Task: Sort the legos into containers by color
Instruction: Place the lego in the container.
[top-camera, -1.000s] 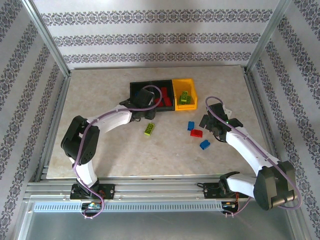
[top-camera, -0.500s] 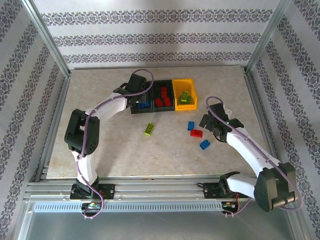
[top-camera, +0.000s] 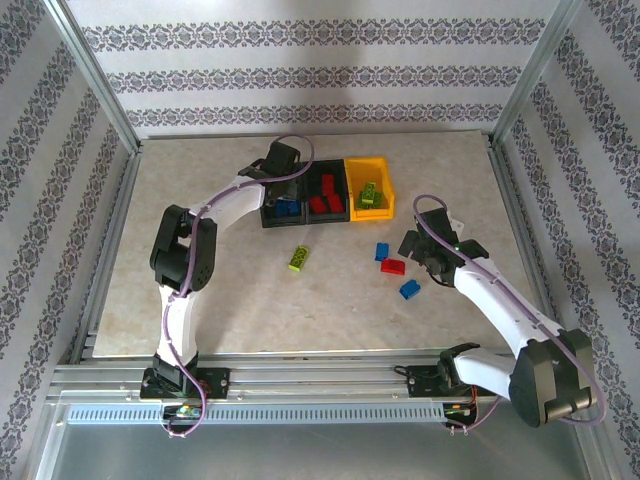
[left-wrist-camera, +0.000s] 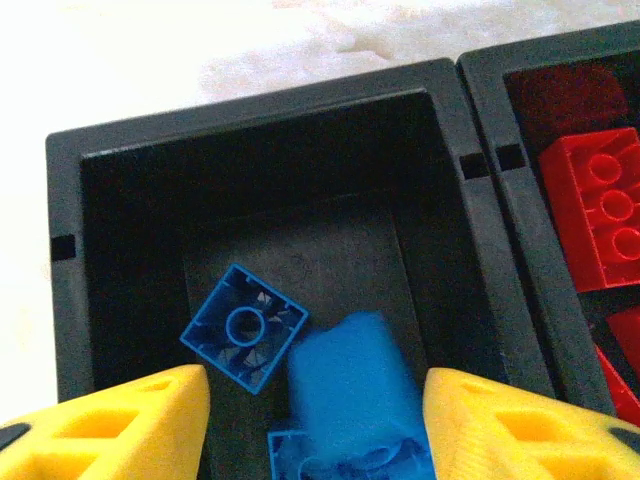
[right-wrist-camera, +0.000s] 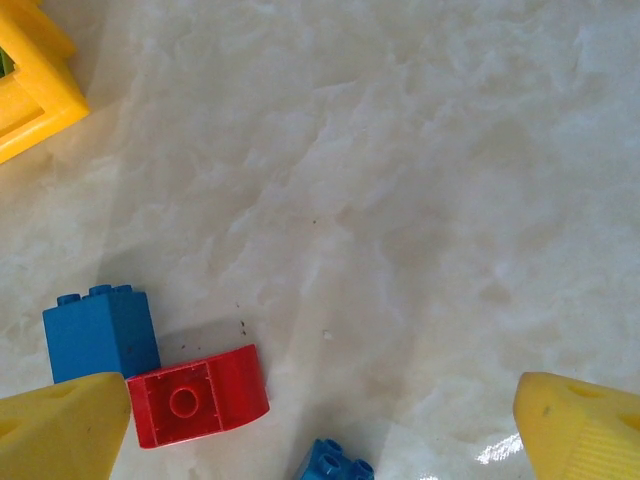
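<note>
Across the top view, looking down on a pale, marbled beige table boxed in by aluminium posts and by walls papered in grey floral bands, metal rails running along the bottom edge. Just above frame centre, finding the containers joined in a row, two black and, at the right end, a yellow bin holding lime green bricks, with red bricks lying in the middle one. Seeing the left gripper hanging over the leftmost black bin, and, right of centre, the right gripper hovering low beside three loose legos on the bare surface, a lone lime green lego lying apart below the bins. Closer in, through the left wrist view, catching what is reading from above as mere blue specks: an upturned blue brick showing its hollow underside on the bin floor, and a blurred blue brick sitting between the yellow fingers, jaws standing apart, a gap showing on that brick's left side, nothing being clamped. Through the right wrist view, picking out the marbling and glare of the surface, a blue lego touching a red curved lego, another blue lego at the bottom edge, a corner of the yellow bin at upper left, and that gripper's fingers spreading wide at the two lower corners, gripping nothing.
</note>
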